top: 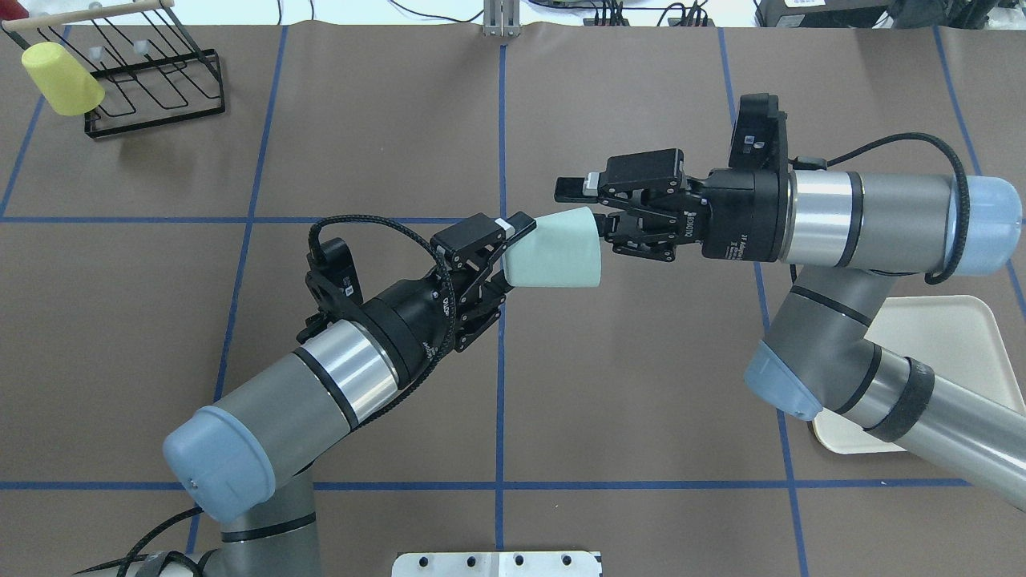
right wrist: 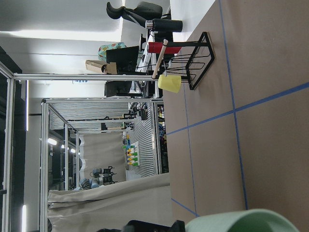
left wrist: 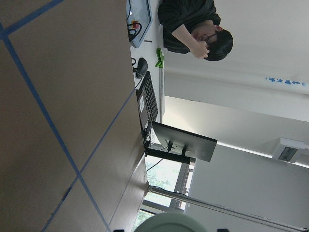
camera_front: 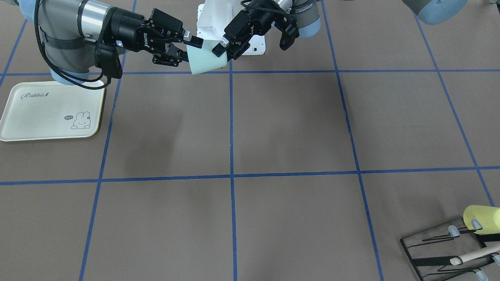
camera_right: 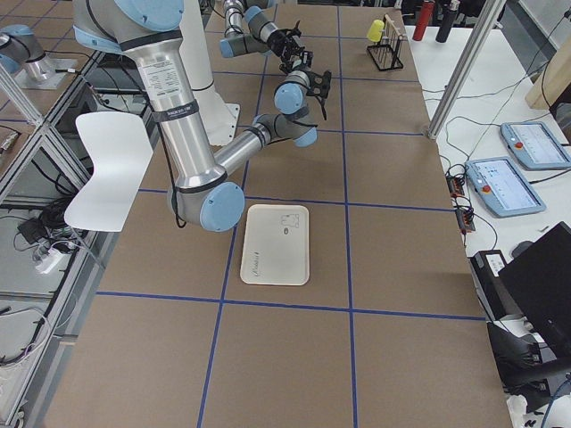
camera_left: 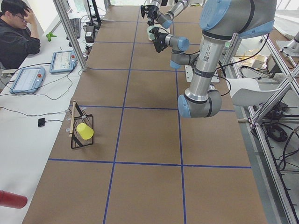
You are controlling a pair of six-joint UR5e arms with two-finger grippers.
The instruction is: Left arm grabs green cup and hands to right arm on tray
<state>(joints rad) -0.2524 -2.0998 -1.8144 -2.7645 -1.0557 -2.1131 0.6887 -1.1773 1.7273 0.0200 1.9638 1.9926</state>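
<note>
Left pincer point(top: 506, 255) clamped on base end of green cup point(top: 555, 250) | cup held sideways in air above desk point(camera_front: 273, 128) centre | right pincer point(camera_front: 190, 50) spread open around its rim end | tray point(camera_front: 47, 117) flat on desk beneath right arm point(top: 866, 220), well apart from cup

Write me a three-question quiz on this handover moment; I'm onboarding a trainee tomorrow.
1. True or false: the green cup rests on the tray.
2. Where is the yellow cup? A) on the black wire rack B) on the tray C) inside the green cup
3. Fill in: the ___ pincer grips the cup's narrower end.
Key: 1 false, it is held in mid-air; 2 A; 3 left pincer.
</note>
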